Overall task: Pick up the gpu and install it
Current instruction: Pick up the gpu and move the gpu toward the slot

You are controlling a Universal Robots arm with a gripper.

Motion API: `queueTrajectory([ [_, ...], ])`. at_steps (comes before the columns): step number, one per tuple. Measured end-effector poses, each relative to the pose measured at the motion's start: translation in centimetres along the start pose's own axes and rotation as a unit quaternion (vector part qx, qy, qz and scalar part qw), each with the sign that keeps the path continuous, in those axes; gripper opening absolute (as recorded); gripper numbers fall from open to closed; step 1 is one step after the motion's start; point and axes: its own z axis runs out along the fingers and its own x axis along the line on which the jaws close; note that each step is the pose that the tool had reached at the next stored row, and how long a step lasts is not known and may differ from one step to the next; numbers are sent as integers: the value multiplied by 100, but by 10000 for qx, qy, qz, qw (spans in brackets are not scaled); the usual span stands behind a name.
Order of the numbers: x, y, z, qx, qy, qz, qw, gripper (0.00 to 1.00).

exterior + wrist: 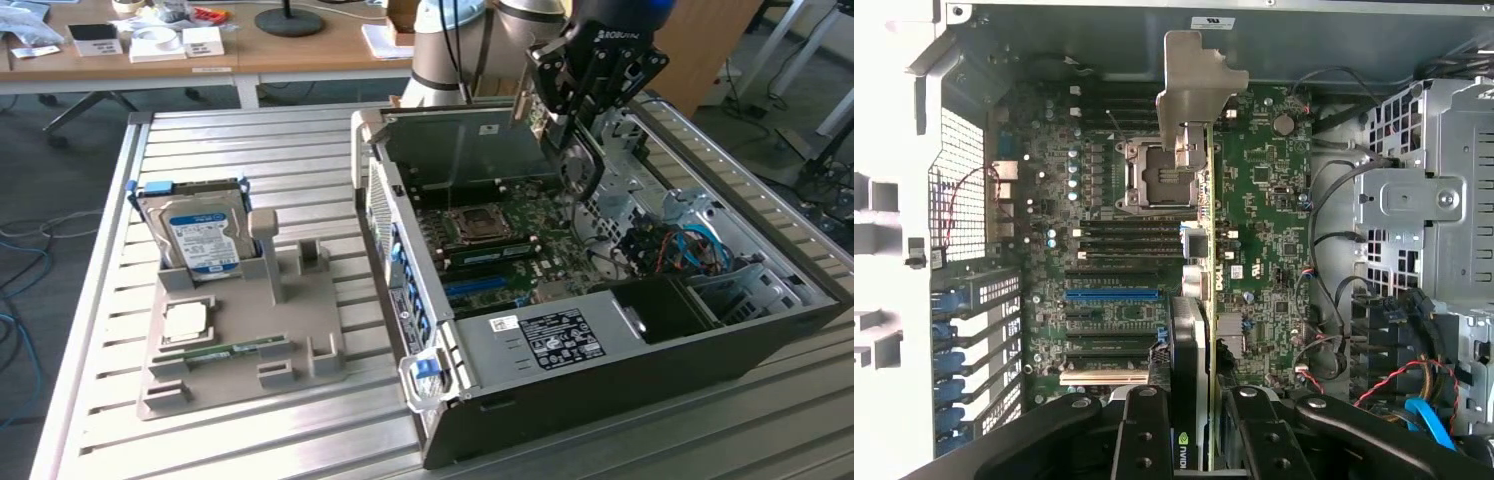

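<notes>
My gripper (1199, 440) is shut on the gpu (1204, 280), a thin green card seen edge-on with its black face to one side and its pale metal bracket (1194, 90) at the far end. I hold it above the motherboard (1264, 200) of the open computer case (601, 400), apart from the board. In the exterior view my gripper (587, 90) hangs over the case's rear half, with the gpu (531, 115) hanging below it. A blue expansion slot (1109, 295) lies on the board beside the card's line.
The processor socket (1149, 175) sits mid-board. A metal drive cage (1424, 210) and loose cables (674, 245) fill the case's far side. On the exterior view's left, a grey holder (240, 360) carries a hard drive (200, 235), a RAM stick (227, 352) and a processor (184, 320).
</notes>
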Motion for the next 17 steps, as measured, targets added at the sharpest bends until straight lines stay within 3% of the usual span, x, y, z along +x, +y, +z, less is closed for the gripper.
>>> queueTrajectory([
  [17,-153,5,4,0,0,0,10000,27],
])
